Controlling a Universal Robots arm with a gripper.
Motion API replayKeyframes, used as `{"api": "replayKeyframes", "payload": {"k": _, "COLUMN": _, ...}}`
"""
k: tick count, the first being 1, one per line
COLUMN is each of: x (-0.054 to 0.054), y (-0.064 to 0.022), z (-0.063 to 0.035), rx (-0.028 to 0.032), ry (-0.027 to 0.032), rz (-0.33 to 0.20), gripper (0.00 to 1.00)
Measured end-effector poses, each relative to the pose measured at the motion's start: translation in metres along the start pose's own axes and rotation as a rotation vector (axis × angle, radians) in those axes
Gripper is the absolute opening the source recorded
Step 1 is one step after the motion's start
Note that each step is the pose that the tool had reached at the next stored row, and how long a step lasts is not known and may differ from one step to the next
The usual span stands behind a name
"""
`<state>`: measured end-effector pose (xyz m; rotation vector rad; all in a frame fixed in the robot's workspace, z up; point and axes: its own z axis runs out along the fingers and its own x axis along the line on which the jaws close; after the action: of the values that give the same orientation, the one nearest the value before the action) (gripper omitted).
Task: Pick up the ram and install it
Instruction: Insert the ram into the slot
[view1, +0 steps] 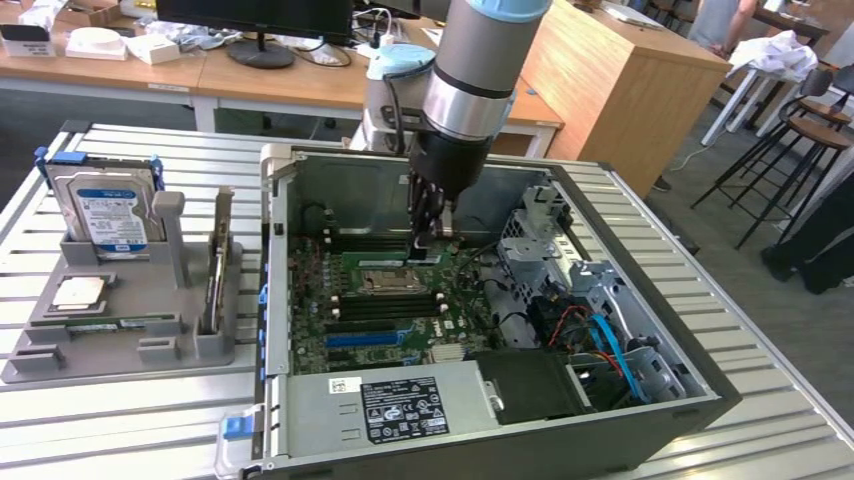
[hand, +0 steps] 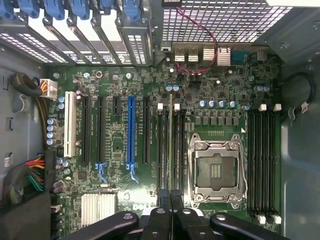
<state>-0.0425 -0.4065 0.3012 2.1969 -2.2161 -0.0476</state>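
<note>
My gripper (hand: 171, 197) is clamped on the ram (hand: 171, 145); the fingers (hand: 161, 200) are pinched together on its upper edge, and from the wrist view I look straight down that edge as a thin line; so the pick-up part is done, by my reckoning.

Directly beneath the stick lies the bank of memory slots (hand: 162, 145); the ram is lined up along them, running between two of the dark slots with white latches (hand: 160, 106) at the end away from my fingers; whether its lower edge has entered a slot or hangs just above it, I cannot tell; I judge the seating as not yet confirmed.

Just beside that bank sits the empty processor socket (hand: 217, 170) with its metal frame; beyond it, a second bank of memory slots (hand: 262, 160) stands empty.

In the exterior view my gripper (view1: 427, 240) is deep inside the open computer case (view1: 627, 440); well apart from it, outside the case, the grey parts tray (view1: 40, 365) holds the hard drive (view1: 114, 215) and the silver processor chip (view1: 80, 292).
</note>
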Motion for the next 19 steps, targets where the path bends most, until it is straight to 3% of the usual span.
{"api": "replayKeyframes", "payload": {"k": 19, "x": 0.0, "y": -0.0005, "z": 0.0135, "rx": 0.0001, "ry": 0.0, "rz": 0.0, "gripper": 0.11}}
